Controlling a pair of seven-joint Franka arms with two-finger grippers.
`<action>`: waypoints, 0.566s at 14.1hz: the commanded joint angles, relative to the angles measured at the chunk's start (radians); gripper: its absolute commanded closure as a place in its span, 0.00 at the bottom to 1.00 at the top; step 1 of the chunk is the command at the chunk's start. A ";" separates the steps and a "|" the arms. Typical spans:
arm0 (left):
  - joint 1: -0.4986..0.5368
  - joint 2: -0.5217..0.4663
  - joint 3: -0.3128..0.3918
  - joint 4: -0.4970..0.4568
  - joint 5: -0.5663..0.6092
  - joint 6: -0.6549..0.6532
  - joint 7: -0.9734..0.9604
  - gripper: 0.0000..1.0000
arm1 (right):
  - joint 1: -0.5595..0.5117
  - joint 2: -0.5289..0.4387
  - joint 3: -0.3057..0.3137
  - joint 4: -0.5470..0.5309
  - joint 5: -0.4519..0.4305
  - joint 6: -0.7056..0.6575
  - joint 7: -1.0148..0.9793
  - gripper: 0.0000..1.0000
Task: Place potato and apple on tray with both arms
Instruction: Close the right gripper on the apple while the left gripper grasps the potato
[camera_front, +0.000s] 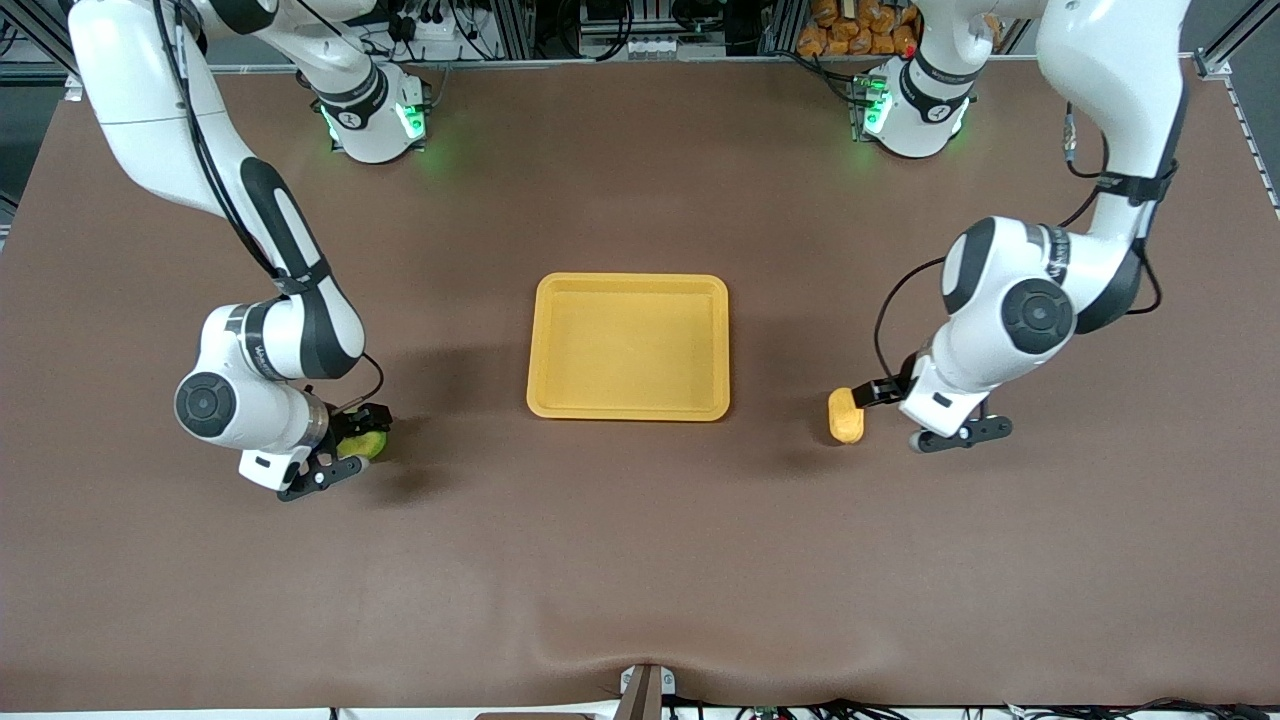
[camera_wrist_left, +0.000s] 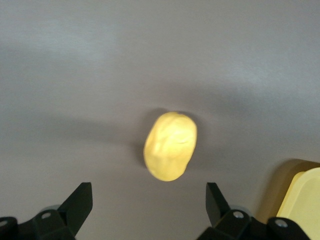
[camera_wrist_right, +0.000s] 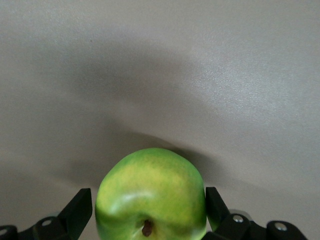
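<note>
Midway between the table's (camera_front: 640, 560) long edges sits the tray (camera_front: 628, 288), bare. Toward the right arm's edge, the right gripper (camera_wrist_right: 150, 212) straddles the apple (camera_wrist_right: 151, 195), jaws apart and not yet clamped; it should sink lower before squeezing. Toward the left arm's edge, the left gripper (camera_wrist_left: 150, 212) hangs spread wide near the potato (camera_wrist_left: 170, 145), touching nothing; centre first.

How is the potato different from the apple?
The potato is yellow-orange and oblong; the apple is green and round. The potato lies clear of the left end effector, whose fingers are spread wide. The apple sits right between the right end effector fingers. Both rest on the table, outside the tray.
</note>
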 joint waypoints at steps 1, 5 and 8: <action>-0.027 0.046 0.002 0.001 0.035 0.058 -0.026 0.00 | 0.009 -0.039 -0.008 -0.054 0.013 0.019 -0.025 0.00; -0.031 0.103 0.001 -0.002 0.061 0.120 -0.028 0.00 | 0.003 -0.042 -0.006 -0.052 0.013 0.010 -0.062 1.00; -0.055 0.134 0.004 -0.001 0.067 0.151 -0.026 0.00 | 0.001 -0.050 -0.006 -0.051 0.015 0.001 -0.062 1.00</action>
